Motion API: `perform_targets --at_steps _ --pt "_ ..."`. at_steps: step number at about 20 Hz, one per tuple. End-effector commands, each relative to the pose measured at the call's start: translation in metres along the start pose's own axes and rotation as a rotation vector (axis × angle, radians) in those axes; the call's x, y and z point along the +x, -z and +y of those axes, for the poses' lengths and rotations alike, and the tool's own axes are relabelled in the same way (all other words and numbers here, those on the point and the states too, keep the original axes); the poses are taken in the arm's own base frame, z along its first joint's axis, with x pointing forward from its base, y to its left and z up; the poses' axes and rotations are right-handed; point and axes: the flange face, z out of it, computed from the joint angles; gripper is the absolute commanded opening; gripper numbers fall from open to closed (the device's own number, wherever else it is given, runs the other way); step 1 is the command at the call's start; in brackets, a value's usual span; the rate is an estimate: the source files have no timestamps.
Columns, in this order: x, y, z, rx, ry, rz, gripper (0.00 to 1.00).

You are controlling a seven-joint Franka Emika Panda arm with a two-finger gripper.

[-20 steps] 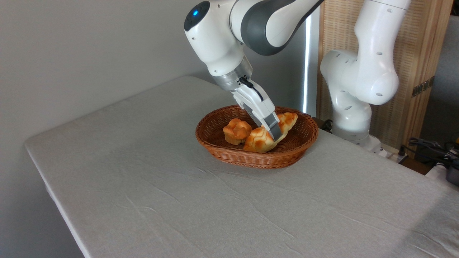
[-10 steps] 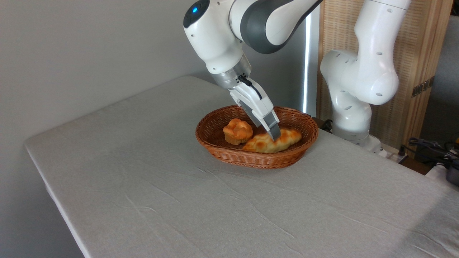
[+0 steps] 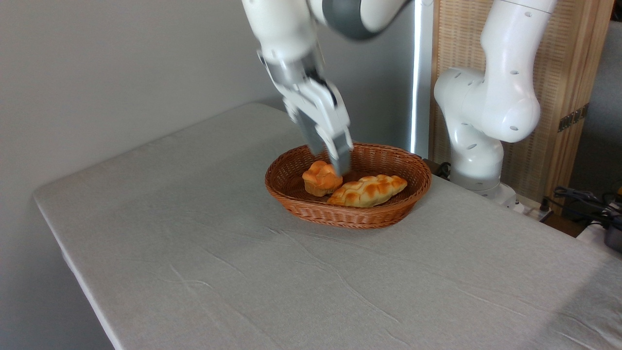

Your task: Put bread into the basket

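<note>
Bread (image 3: 367, 190) lay flat in basket (image 3: 388, 218) beside small bun (image 3: 321, 178); gripper (image 3: 340, 163) hung just above bun, blurred, jaws' state unclear, holding nothing.

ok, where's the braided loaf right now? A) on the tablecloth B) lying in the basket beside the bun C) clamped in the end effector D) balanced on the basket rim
B: the bread lies flat in the basket beside the small bun, with the end effector clear of it.
</note>
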Motion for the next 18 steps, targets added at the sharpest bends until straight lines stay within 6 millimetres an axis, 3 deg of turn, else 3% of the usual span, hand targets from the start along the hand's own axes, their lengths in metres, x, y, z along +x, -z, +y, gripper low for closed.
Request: perform_targets --at_steps 1,4,6,9,18 --pt "0.024 0.09 -0.061 0.071 0.072 0.102 1.0" --pt "0.037 0.111 -0.081 0.121 0.086 0.114 1.0" --pt "0.023 0.131 -0.108 0.169 0.14 0.144 1.0" --pt "0.005 0.145 -0.13 0.191 0.194 0.168 1.0" --pt "0.02 0.139 -0.128 0.184 0.272 0.162 1.0"
